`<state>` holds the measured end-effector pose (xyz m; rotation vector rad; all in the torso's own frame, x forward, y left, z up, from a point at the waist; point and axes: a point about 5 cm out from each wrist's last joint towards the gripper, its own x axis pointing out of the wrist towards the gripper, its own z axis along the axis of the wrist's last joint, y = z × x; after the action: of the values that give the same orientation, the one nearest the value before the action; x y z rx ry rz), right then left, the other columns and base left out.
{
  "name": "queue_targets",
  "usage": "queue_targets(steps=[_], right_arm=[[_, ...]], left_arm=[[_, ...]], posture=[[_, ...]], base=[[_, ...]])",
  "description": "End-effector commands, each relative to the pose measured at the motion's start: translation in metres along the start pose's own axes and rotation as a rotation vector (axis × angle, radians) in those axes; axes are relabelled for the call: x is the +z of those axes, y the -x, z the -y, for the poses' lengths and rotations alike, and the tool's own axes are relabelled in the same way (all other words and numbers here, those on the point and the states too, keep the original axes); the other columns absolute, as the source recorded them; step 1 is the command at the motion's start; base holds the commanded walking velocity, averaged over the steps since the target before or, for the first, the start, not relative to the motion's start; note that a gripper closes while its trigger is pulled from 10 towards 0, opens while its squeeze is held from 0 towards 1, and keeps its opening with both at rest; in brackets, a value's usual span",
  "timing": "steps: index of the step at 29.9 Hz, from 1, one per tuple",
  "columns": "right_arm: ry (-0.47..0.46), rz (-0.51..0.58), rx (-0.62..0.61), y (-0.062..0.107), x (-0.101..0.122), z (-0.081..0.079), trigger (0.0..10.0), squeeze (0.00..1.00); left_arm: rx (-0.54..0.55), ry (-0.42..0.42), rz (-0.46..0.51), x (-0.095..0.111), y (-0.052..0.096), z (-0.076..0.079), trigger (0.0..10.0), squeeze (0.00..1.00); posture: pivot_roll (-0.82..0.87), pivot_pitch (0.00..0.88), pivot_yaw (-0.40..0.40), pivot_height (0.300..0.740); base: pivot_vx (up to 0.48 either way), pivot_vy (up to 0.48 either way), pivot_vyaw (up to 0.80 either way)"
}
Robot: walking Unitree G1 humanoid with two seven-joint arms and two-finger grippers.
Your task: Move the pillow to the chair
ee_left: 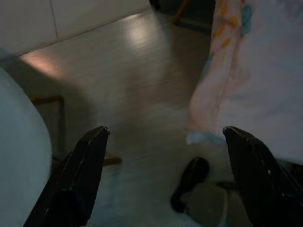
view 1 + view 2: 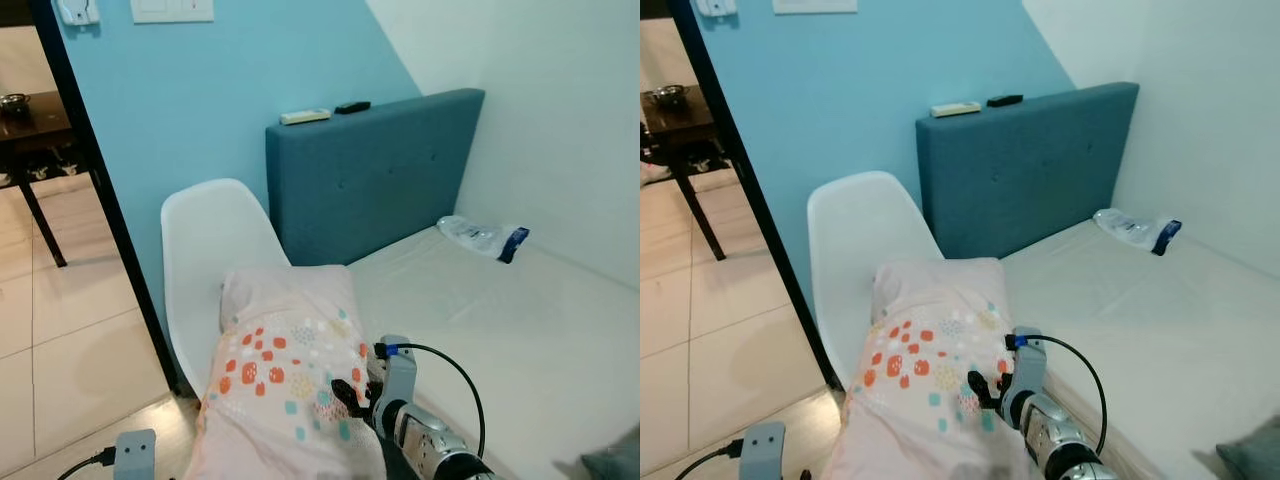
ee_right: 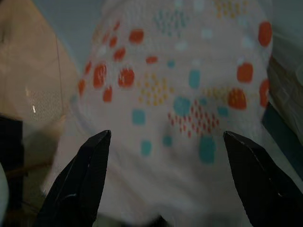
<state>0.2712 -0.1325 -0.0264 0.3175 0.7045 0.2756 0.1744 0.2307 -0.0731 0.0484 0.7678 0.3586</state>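
Observation:
A pale pink pillow with orange and teal spots lies on the white chair, its upper end leaning toward the backrest. My right gripper is at the pillow's right side, next to the bed. In the right wrist view the right gripper is open, its fingers wide apart with the pillow just ahead of them. My left gripper is open and low, over the floor. The pillow's hanging edge is beside it.
The bed with its blue headboard stands right of the chair, against the blue wall. A plastic bag lies on the bed. Two remotes rest on the headboard. A dark table stands beyond the black door frame, on a tiled floor.

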Motion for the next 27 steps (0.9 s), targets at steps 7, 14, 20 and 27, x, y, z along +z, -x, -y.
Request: queue_targets(steps=[7, 14, 20, 27], right_arm=[[0.029, -0.013, -0.012, 0.0, -0.002, 0.0, 10.0, 0.0], [0.049, -0.068, -0.045, 0.003, -0.015, 0.005, 10.0, 0.0], [0.059, -0.102, -0.078, 0.006, -0.023, 0.01, 10.0, 0.0], [0.071, -0.124, -0.089, 0.007, -0.027, 0.012, 10.0, 0.0]], left_arm=[[-0.01, -0.012, -0.021, -0.005, 0.001, 0.001, 10.0, 0.0], [-0.024, -0.02, -0.014, -0.001, 0.0, 0.004, 10.0, 0.0], [-0.029, -0.018, -0.012, 0.0, -0.001, 0.004, 10.0, 0.0], [-0.029, -0.017, -0.011, 0.0, -0.001, 0.005, 10.0, 0.0]], posture=[[0.15, 0.0, -0.072, 0.74], [0.15, 0.0, -0.072, 0.74], [0.15, 0.0, -0.075, 0.74], [0.15, 0.0, -0.079, 0.74]], base=[[-0.245, 0.0, 0.0], [-0.287, 0.0, 0.0], [-0.343, 0.0, 0.0], [-0.365, 0.0, 0.0]])
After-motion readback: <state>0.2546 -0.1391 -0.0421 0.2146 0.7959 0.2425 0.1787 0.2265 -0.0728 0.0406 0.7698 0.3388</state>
